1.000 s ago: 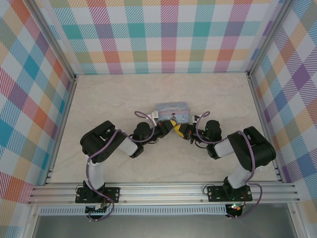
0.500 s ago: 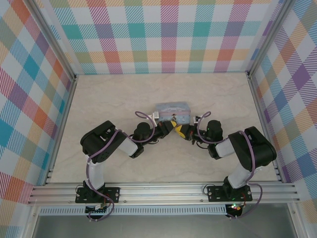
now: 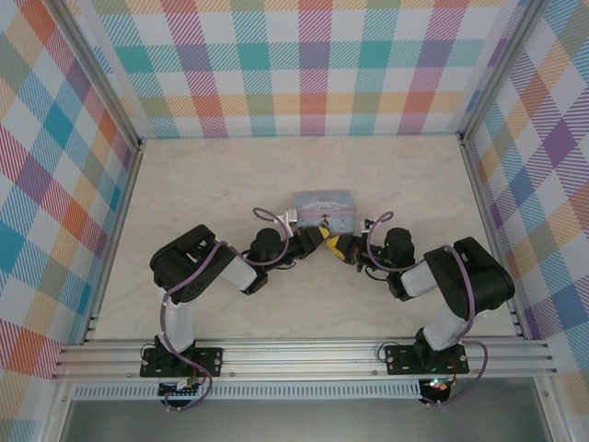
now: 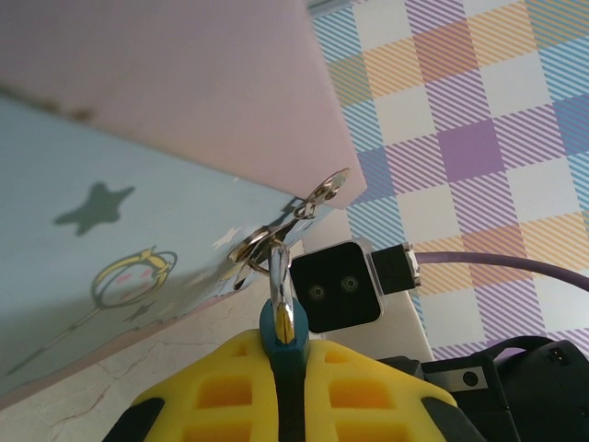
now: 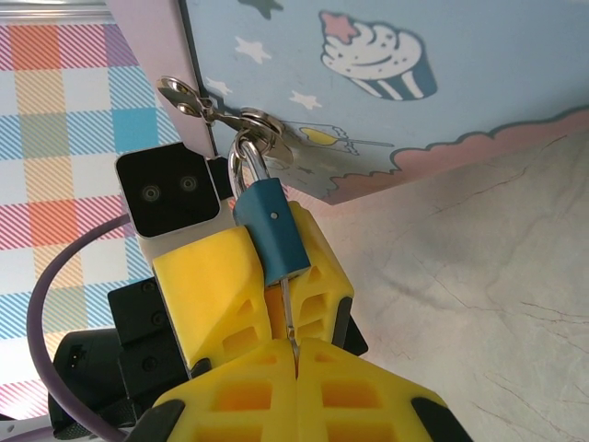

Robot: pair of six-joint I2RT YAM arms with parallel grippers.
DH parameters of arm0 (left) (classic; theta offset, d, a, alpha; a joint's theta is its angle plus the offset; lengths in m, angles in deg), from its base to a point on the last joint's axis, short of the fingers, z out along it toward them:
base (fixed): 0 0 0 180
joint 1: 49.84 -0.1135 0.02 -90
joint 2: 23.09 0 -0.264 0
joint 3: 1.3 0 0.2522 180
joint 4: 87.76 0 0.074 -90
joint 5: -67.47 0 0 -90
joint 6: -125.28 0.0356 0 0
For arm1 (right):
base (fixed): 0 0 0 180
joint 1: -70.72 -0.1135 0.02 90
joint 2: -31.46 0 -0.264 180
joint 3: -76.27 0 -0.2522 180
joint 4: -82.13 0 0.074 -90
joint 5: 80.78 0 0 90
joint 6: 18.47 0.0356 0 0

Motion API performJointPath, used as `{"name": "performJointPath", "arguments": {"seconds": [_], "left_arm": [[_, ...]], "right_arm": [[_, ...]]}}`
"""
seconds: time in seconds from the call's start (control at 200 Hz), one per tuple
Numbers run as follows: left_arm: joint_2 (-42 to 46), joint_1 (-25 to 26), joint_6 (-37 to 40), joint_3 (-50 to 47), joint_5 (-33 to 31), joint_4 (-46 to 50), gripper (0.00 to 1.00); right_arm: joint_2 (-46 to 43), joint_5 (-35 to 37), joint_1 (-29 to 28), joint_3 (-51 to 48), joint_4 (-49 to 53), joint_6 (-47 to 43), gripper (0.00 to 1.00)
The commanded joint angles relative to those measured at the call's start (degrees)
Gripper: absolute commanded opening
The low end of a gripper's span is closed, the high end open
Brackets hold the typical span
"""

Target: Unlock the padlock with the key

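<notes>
Padlock (image 5: 271, 230), on the right wrist camera, hangs by its metal shackle (image 5: 241, 157) from the hasp (image 5: 262, 124) on the front of a light-blue cartoon tin (image 5: 414, 110). Its long axis runs steeply down the picture, shackle uppermost and leaning a little left, keyhole end lowest. The left gripper (image 5: 269, 244) is clamped on its teal body, one yellow finger on each side. The key (image 5: 289, 313) lies in line with that axis, pinched in the closed right gripper (image 5: 296, 350), and its tip meets the padlock's lower end. How far it is in cannot be told.

On the left wrist camera the teal body stands nipped between the yellow fingers, with the shackle rising straight up to the hasp.

From above, the tin sits near the middle of the marbled table (image 3: 184, 184). Both grippers meet at its near side, and padlock and key are too small to make out there.
</notes>
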Motion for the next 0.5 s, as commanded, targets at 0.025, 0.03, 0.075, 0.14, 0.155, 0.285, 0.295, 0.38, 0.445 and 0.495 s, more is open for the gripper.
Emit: {"name": "performJointPath", "arguments": {"seconds": [0.025,0.03,0.075,0.14,0.155,0.285,0.295,0.38,0.445,0.495], "left_arm": [[0.61,1.74,0.97,0.2,2.13,-2.33,0.0],[0.58,1.72,0.97,0.23,2.11,-2.31,0.0],[0.61,1.76,0.97,0.23,2.01,-2.23,0.0],[0.5,1.78,0.83,0.29,1.82,-2.26,0.0],[0.48,1.77,0.79,0.33,1.83,-2.24,0.0],[0.23,1.7,0.72,0.51,1.65,-2.21,0.0],[0.21,1.76,0.73,0.52,1.65,-2.21,0.0],[0.12,1.71,0.66,0.56,1.49,-2.21,0.0],[0.12,1.74,0.61,0.68,1.56,-2.22,0.0],[0.12,1.74,0.66,0.62,1.7,-2.29,0.0]], "right_arm": [[-0.41,2.5,-0.36,-1.09,-2.67,0.03,0.04],[-0.46,2.5,-0.36,-1.14,-2.68,0.03,0.04],[-0.52,2.43,-0.43,-1.45,-2.71,0.03,0.04],[-0.66,2.55,-0.43,-1.97,-3.07,0.1,0.04],[-0.7,2.5,-0.42,-2.07,-3.12,0.12,0.04],[-1.29,2.76,-0.89,-2.82,-2.92,0.11,0.04],[-1.23,2.83,-0.89,-2.86,-2.88,0.12,0.04],[-1.13,2.92,-1.03,-3.19,-2.95,0.03,0.04],[-0.87,3.12,-1.24,-3.57,-3.44,0.21,0.04],[-0.42,3.07,-1.25,-3.53,-3.89,0.32,0.04]]}}
